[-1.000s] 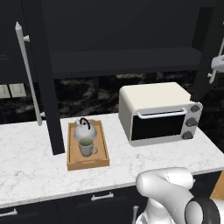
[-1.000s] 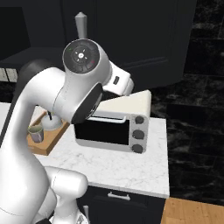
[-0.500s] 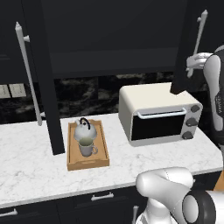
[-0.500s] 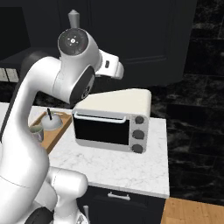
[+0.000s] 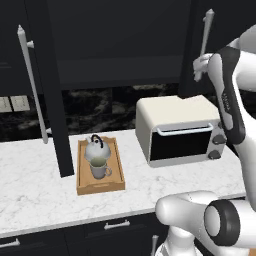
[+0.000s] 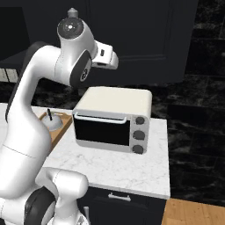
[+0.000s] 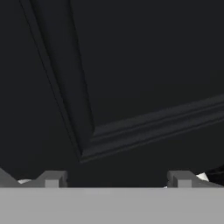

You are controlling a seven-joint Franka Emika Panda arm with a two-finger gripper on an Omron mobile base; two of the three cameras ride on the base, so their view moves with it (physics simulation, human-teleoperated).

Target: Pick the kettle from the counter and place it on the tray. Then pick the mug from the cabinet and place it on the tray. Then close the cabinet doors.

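Before me a cream toaster oven (image 5: 180, 131) with a black glass door and three knobs stands on the white marble surface (image 5: 35, 187). Behind it runs a black, grey-veined stone backsplash (image 6: 197, 92), with pale wall outlets (image 5: 14, 103) at the left. Wooden floor (image 6: 193, 212) shows low to my right.

The white marble surface (image 5: 30, 175) carries a wooden tray (image 5: 100, 183) toward its left and a cream toaster oven (image 5: 177, 131) to the right, the two close together.
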